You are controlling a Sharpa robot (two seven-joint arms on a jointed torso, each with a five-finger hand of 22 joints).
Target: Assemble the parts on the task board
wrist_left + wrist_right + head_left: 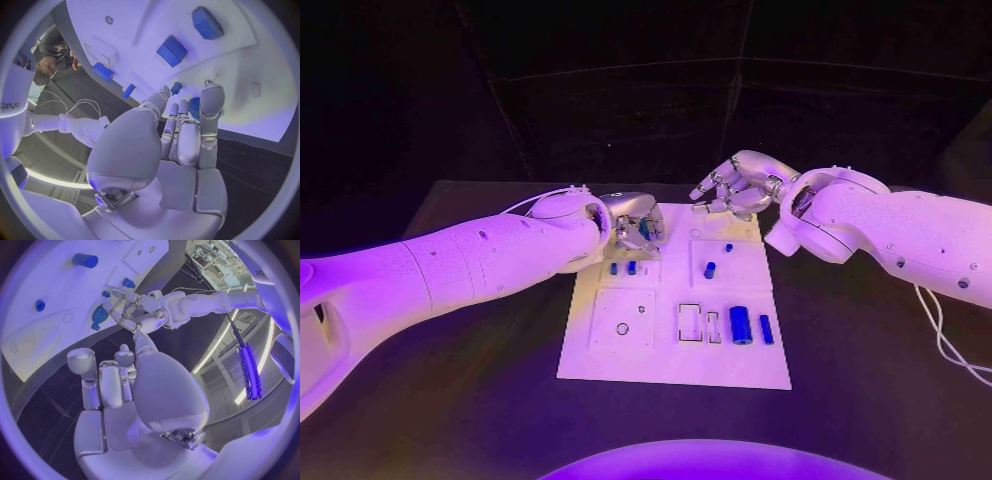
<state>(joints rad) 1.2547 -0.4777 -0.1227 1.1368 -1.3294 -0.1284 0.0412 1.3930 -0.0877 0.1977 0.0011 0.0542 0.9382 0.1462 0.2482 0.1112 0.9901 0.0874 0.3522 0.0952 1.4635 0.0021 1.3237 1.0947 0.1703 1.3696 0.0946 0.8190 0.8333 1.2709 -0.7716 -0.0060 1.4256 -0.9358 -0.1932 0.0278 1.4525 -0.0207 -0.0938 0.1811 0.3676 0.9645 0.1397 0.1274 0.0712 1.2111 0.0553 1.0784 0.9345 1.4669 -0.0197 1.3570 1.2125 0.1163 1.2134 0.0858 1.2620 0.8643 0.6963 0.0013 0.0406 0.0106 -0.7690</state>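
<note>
Silver left hand [632, 222] w/ fingers curled over a round blue part [194, 107] at the white board's [625, 365] far-left corner, grip unclear, right hand [737, 187] spread, holding nothing, over the far edge, blue cylinders [740, 324] & pegs [710, 269] well clear toward the near edge.

Parts [740, 325] on task board [646, 365], mid table [473, 400].

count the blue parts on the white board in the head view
7 visible: one under the left hand, two small pegs by the left hand, two mid-board, two cylinders nearer the robot. The hands may hide others.
</note>
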